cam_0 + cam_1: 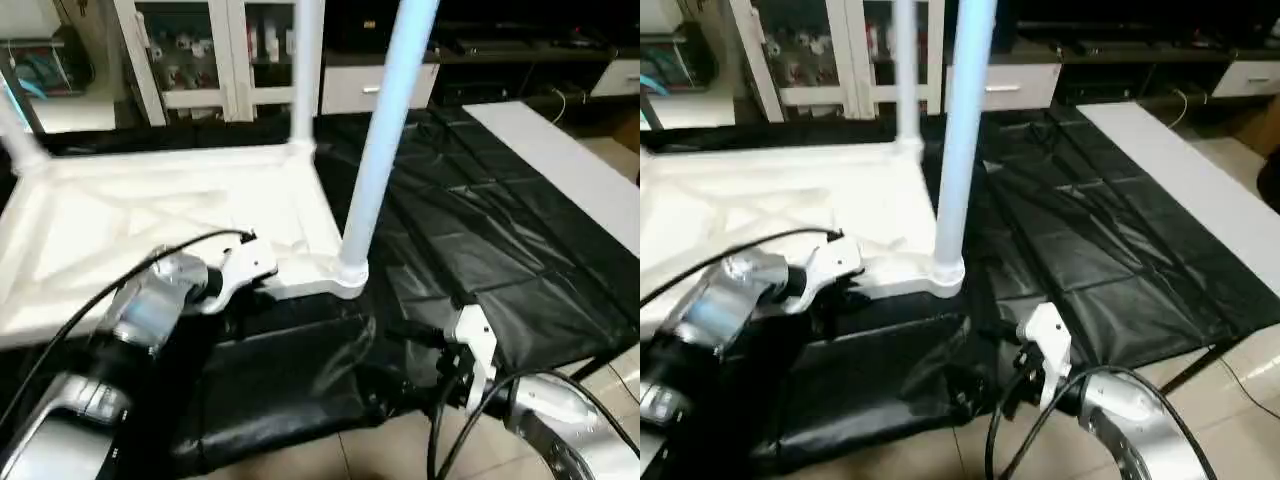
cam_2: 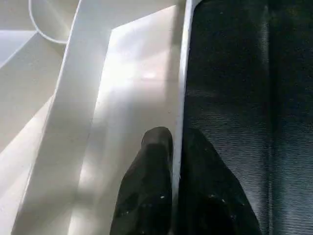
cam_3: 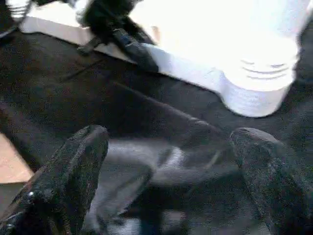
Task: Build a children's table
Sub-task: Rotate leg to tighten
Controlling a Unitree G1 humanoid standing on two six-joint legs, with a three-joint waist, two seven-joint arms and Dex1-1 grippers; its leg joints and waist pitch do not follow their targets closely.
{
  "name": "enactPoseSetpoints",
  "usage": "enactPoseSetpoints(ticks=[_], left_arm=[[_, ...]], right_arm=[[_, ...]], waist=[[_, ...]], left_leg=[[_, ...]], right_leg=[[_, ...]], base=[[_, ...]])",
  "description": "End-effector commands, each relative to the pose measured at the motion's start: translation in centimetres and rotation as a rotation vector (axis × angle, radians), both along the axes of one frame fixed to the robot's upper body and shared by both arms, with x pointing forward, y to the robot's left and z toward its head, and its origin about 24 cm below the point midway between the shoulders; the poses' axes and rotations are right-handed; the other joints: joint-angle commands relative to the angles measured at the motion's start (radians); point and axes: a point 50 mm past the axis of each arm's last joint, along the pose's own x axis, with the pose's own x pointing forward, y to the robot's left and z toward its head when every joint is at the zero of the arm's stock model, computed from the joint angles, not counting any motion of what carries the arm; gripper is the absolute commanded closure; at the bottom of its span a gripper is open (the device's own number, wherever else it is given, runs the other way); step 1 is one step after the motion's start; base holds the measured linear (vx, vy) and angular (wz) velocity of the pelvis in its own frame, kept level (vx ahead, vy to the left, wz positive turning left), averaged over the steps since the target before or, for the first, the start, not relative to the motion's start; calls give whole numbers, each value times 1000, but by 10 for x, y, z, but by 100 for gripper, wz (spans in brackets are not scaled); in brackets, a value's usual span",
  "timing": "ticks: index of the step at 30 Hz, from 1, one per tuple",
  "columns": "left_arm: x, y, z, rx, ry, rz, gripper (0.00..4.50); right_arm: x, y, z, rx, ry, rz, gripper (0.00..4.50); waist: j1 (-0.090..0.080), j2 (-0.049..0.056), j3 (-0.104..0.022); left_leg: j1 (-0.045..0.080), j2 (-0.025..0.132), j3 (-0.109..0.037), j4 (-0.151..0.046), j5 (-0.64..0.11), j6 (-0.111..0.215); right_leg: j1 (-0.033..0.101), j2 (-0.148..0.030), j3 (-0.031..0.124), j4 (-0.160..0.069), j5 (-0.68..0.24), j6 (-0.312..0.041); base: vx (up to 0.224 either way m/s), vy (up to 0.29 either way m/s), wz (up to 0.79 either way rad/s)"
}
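Left hand [image 2: 173,147] pinched on near rim of upturned children's table [image 1: 150,215], which lies on black worktop [image 1: 500,250]. Legs [image 1: 385,130] stand upright, tops cut off. Right hand [image 3: 168,161] wide apart, empty. Likely step: steady or reposition top; fourth leg's socket hidden.

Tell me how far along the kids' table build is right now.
Done so far: the tabletop lies ribbed side up on the black cloth, with at least three legs standing in its corner sockets. In hand: the left gripper has its fingers pinched on the top's near rim. The right gripper hangs open over the cloth. Left: the near left corner is out of frame, so the fourth leg is unconfirmed; flipping it upright remains.
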Motion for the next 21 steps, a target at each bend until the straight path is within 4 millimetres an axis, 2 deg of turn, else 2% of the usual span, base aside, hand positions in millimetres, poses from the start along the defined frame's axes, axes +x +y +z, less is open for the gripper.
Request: enactPoseSetpoints(ticks=[1, 3, 4, 5, 6, 8, 9, 10, 11, 12, 15, 16, 17, 19, 21], left_arm=[[-11, -5, -16, -55, -13, 41, 430], [-14, -11, -13, -101, -16, 16, 430], [-20, -16, -10, -113, 0, 1, 430], [-23, -15, -9, -83, 4, 10, 430], [-24, -15, -9, -76, 6, 16, 430], [-25, -17, -7, -95, 13, 42, 430], [-25, -17, -7, -95, 13, 42, 430], [-26, -20, -4, -124, 19, 54, 430], [-28, -23, -1, -155, 34, 59, 430], [-28, -26, 3, -184, 38, 82, 383], [-30, -35, 12, -234, 25, 76, 372], [-31, -38, 13, -247, 29, 70, 352], [-31, -39, 14, -252, 31, 67, 335], [-31, -42, 16, -260, 16, 41, 325], [-30, -45, 19, -269, -35, 0, 306]], right_arm=[[16, -10, 8, -6, -66, -101, 16], [22, -11, 10, -4, -80, -130, 16], [27, -12, 14, 0, -95, -150, 16], [30, -13, 16, 3, -105, -150, 16], [31, -13, 17, 3, -111, -148, 16], [32, -14, 18, 7, -113, -146, 16], [32, -14, 18, 7, -113, -146, 16], [32, -15, 18, 3, -113, -142, 16], [32, -17, 18, -1, -113, -139, 16], [31, -18, 17, -1, -110, -136, 16], [31, -23, 16, -11, -105, -134, 16], [30, -24, 16, -14, -104, -133, 16], [30, -24, 16, -15, -104, -132, 16], [29, -25, 16, -16, -102, -128, 16], [29, -28, 17, -16, -101, -128, 16]], waist=[[8, -14, -32], [9, -13, -35], [12, -9, -37], [14, -9, -40], [15, -7, -41], [22, -7, -48], [22, -7, -48], [25, -7, -52], [28, -4, -51], [28, -7, -51], [35, -3, -50], [40, 0, -51], [41, -4, -49], [43, -3, -49], [46, -4, -46]], left_leg=[[-15, 12, -6, -80, -409, 25], [-12, 11, -4, -77, -401, 27], [-9, 13, -2, -76, -388, 26], [-14, 16, -1, -78, -354, 30], [-13, 15, 1, -76, -341, 34], [-13, 14, 8, -68, -263, 52], [-13, 14, 8, -68, -263, 52], [-19, 11, 11, -63, -195, 72], [-19, 11, 12, -62, -180, 74], [-19, 11, 14, -60, -166, 83], [-16, 11, 17, -57, -165, 95], [-12, 12, 17, -56, -172, 92], [-13, 11, 17, -57, -176, 92], [-14, 11, 16, -59, -190, 88], [-11, 12, 15, -61, -234, 79]], right_leg=[[24, -20, 11, -86, -545, -121], [20, -17, 13, -86, -529, -120], [19, -17, 16, -80, -486, -131], [25, -15, 17, -73, -421, -146], [24, -12, 17, -71, -390, -155], [29, -9, 19, -57, -253, -191], [29, -9, 19, -57, -253, -191], [36, -9, 18, -48, -172, -211], [36, -8, 17, -45, -154, -219], [38, -8, 17, -44, -133, -231], [37, -8, 17, -47, -136, -244], [36, -8, 17, -46, -137, -247], [36, -5, 16, -47, -139, -244], [37, -5, 16, -49, -156, -237], [34, -6, 16, -57, -216, -215]], base=[[0, 0, 0], [0, 0, 0], [0, 0, 0], [0, 0, 0], [0, 0, 0], [0, 0, 0], [0, 0, 0], [0, 0, 0], [0, 0, 0], [0, 0, 0], [0, 0, 0], [0, 0, 0], [0, 0, 0], [0, 0, 0], [0, 0, 0]])
